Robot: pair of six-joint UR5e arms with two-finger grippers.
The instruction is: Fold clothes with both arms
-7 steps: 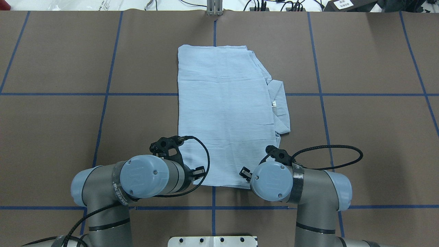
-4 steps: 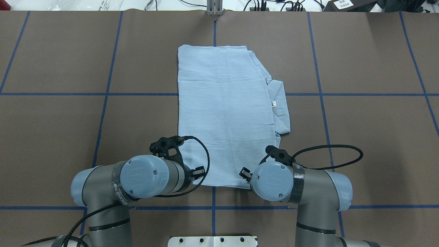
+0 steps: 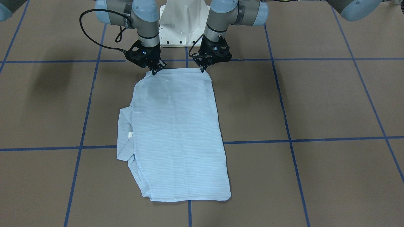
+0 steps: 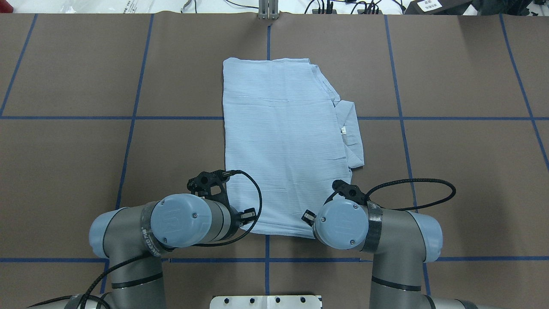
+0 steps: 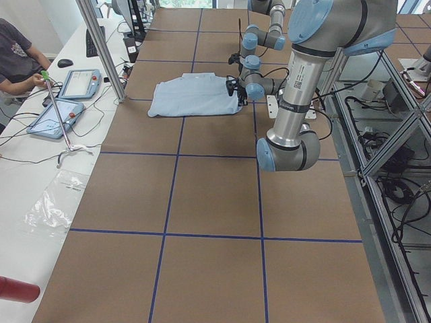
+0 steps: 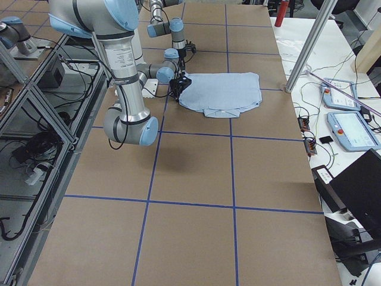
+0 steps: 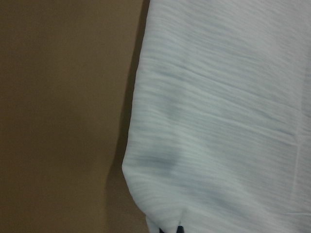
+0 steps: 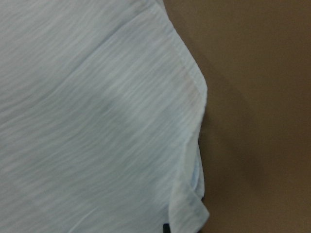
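Note:
The light-blue striped shirt (image 4: 283, 141) lies folded into a long strip on the brown table, its collar part (image 4: 351, 137) sticking out on the robot's right. In the front-facing view my left gripper (image 3: 203, 67) is shut on one near corner of the shirt (image 3: 176, 132), and my right gripper (image 3: 154, 71) is closing on the other. In the overhead view both grippers show partly beside the wrists. The left wrist view shows a raised shirt corner (image 7: 218, 121) and the right wrist view a corner with a hem (image 8: 97, 121).
The white pedestal base (image 3: 184, 22) stands just behind the grippers. A metal post (image 4: 268, 10) stands at the table's far edge. Tablets (image 5: 57, 114) and a person's arm are on the side bench beyond it. Blue tape lines cross the table.
The shirt has slid a little toward the robot; its far edge is nearer. The right arm has shifted slightly. Both grippers stay at the near corners.

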